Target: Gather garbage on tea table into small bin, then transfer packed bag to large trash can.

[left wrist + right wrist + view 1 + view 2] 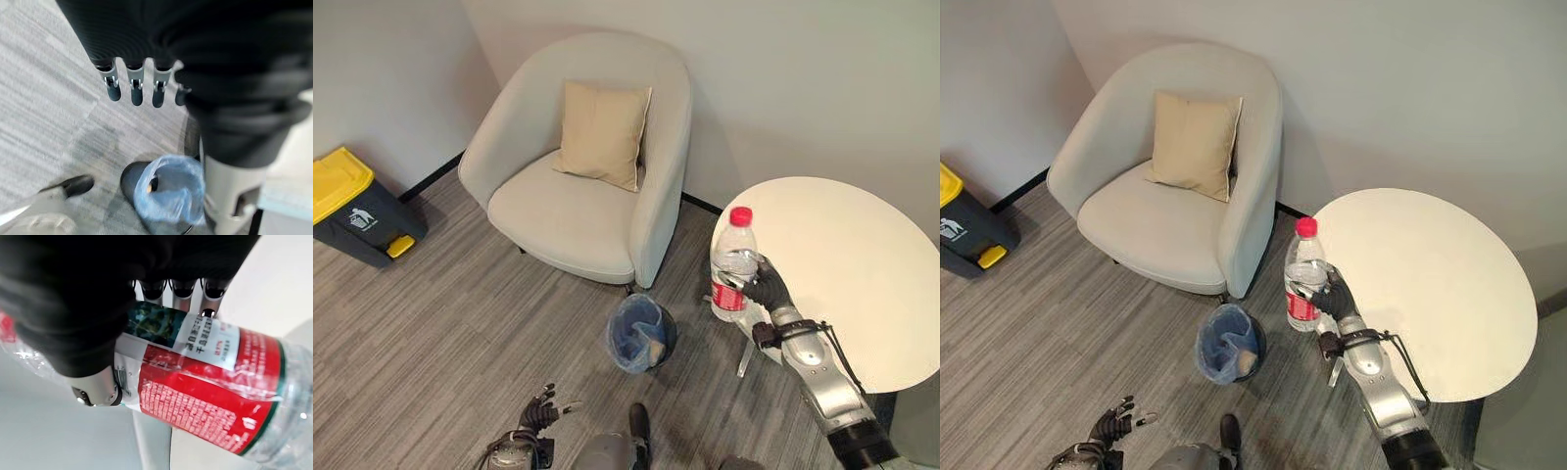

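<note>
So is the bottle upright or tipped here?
Upright: the bottle is held in the air by the table edge, red cap on top, right hand curled round it.

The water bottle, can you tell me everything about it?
The water bottle is clear, crinkly plastic with a red cap and a red label around its lower half. It is held upright in the air by the near left edge of the round white table. The right hand is curled round its lower part.

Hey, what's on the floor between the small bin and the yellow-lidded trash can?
In the left eye view, only bare grey carpet lies between the small bin and the large trash can; the armchair stands behind that stretch.
</note>
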Available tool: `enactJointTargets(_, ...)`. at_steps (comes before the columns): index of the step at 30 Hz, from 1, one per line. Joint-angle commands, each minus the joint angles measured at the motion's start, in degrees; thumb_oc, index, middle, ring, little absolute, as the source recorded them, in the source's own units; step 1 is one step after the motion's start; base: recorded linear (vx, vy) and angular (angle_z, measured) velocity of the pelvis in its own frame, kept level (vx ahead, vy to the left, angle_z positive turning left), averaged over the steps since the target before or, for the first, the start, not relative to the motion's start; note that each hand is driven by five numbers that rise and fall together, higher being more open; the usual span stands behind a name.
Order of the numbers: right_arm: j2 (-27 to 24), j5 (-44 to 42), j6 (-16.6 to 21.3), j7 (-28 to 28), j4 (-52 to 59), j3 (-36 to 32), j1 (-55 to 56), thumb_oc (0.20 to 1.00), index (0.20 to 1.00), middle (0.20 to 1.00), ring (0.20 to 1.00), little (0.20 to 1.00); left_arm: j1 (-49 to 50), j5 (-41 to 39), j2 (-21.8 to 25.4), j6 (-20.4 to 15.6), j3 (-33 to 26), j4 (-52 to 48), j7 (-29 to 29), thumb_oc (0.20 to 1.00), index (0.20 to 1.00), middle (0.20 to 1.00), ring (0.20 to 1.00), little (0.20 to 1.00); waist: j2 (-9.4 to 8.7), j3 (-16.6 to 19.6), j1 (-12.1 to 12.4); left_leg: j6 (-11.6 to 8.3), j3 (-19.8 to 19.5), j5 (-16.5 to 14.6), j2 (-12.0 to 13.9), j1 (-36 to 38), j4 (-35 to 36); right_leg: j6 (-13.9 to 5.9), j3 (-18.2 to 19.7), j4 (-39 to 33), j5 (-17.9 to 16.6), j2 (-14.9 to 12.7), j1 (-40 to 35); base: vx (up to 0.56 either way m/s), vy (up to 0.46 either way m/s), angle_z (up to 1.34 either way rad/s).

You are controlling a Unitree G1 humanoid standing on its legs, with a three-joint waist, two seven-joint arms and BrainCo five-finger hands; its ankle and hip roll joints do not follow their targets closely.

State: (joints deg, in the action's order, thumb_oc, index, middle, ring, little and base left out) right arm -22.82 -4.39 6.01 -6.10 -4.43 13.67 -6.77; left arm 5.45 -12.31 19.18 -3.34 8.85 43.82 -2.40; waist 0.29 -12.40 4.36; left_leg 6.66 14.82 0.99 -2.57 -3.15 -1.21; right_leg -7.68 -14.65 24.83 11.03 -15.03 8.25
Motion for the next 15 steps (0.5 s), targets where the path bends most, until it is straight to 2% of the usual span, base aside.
enactJointTargets(1, -1.9, 1.0, 3.7, -0.2, 2.9, -1.2, -2.6, 0.200, 0.200, 0.200, 0.200, 0.200, 0.6, 1.3, -0.8, -2.3, -0.6, -2.4, -0.4, 1.000, 1.000, 1.000, 1.000, 1.000, 1.24, -0.8, -1.3, -5.47, -3.1, -5.5, 2.5, -0.7, -4.0, 1.38, 0.7, -12.1, -4.1, 6.4, -2.2, 0.08, 0.004, 0.10)
enactJointTargets(2, -2.7, 1.4, 3.6, 0.1, 3.1, -1.3, -2.3, 0.200, 0.200, 0.200, 0.200, 0.200, 0.0, 1.3, -0.9, -2.4, -0.4, -2.5, -0.3, 1.000, 1.000, 1.000, 1.000, 1.000, 1.04, -1.6, -2.1, -5.25, -5.5, -5.5, 1.6, -0.4, -3.8, 1.04, 4.1, -12.8, -5.3, 7.9, 0.3, 0.05, -0.001, 0.18)
enactJointTargets(3, -2.7, 1.4, 3.6, 0.1, 3.1, -1.3, -2.3, 0.200, 0.200, 0.200, 0.200, 0.200, 0.0, 1.3, -0.9, -2.4, -0.4, -2.5, -0.3, 1.000, 1.000, 1.000, 1.000, 1.000, 1.04, -1.5, -2.1, -5.25, -5.6, -5.3, 1.6, -0.6, -3.7, 1.07, 4.1, -13.0, -5.5, 7.9, 0.5, 0.03, -0.042, 0.81)
enactJointTargets(4, -4.0, 2.3, 3.6, 1.0, 3.4, -1.1, -1.0, 0.200, 0.200, 0.200, 0.200, 0.200, -0.4, 2.2, -0.7, -2.6, 0.1, -2.7, 0.1, 1.000, 1.000, 1.000, 1.000, 1.000, 0.39, -2.2, -2.7, -5.22, -9.2, -5.3, -0.2, -1.2, -4.8, 1.28, 8.1, -13.9, -6.0, 9.5, 0.9, 0.00, -0.034, 1.14)
enactJointTargets(6, -4.5, 2.8, 3.8, 1.5, 3.3, -0.5, -0.7, 0.200, 0.200, 0.200, 0.200, 0.200, -0.4, 2.4, -0.8, -2.6, 0.2, -2.5, 0.2, 1.000, 1.000, 1.000, 1.000, 1.000, 0.12, -2.3, -2.6, -5.44, -10.1, -5.6, -0.6, -1.5, -5.2, 1.53, 7.7, -14.9, -6.1, 9.4, -0.3, -0.01, -0.082, 1.22)
enactJointTargets(7, -5.5, 3.5, 3.7, 2.3, 3.2, 0.3, -0.7, 0.200, 0.200, 0.200, 0.200, 0.200, -0.2, 2.7, -0.6, -2.5, 0.3, -2.5, 0.5, 1.000, 1.000, 1.000, 1.000, 1.000, 0.03, -2.2, -2.2, -6.03, -11.1, -5.0, -1.0, -2.8, -5.5, 2.17, 7.5, -16.1, -6.3, 9.7, -0.7, -0.03, -0.095, 0.68)
enactJointTargets(11, -6.7, 4.4, 3.3, 3.5, 2.5, 2.8, -2.1, 0.200, 0.200, 0.200, 0.200, 0.200, -0.1, 2.7, -0.2, -2.4, 0.5, -2.4, 0.8, 1.000, 1.000, 1.000, 1.000, 1.000, 0.13, -2.4, -1.4, -7.08, -12.2, -4.3, -0.7, -4.6, -5.9, 2.52, 5.5, -17.9, -6.6, 9.4, -1.3, -0.06, -0.103, 0.44)
enactJointTargets(12, -7.5, 5.2, 3.2, 3.7, 1.8, 4.9, -4.4, 0.200, 0.200, 0.200, 0.200, 0.200, -0.9, 2.7, 0.0, -2.4, 1.1, -2.3, 0.6, 1.000, 1.000, 1.000, 1.000, 1.000, 0.17, -3.5, -0.9, -7.77, -13.1, -3.6, -0.6, -6.4, -6.5, 2.79, 4.3, -18.0, -6.6, 9.3, -0.8, -0.09, -0.069, 0.36)
enactJointTargets(14, -7.5, 5.2, 3.2, 3.7, 1.7, 4.9, -4.5, 0.200, 0.200, 0.200, 0.200, 0.200, -0.9, 2.7, -0.1, -2.4, 1.0, -2.3, 0.6, 1.000, 1.000, 1.000, 1.000, 1.000, 0.19, -3.5, -1.1, -7.77, -13.3, -3.6, -0.6, -6.6, -6.6, 2.79, 4.1, -18.0, -6.6, 9.3, -0.7, -0.10, -0.068, 0.29)
enactJointTargets(15, -8.4, 6.1, 3.2, 3.4, 1.0, 7.3, -7.7, 0.200, 0.200, 0.200, 0.200, 0.200, -2.1, 2.4, 0.2, -2.5, 1.9, -2.5, 0.1, 1.000, 1.000, 1.000, 1.000, 1.000, 0.48, -5.4, -0.4, -8.35, -14.3, -3.1, -0.7, -9.2, -8.1, 3.22, 2.8, -17.2, -6.4, 9.0, 1.1, -0.19, -0.102, 0.25)
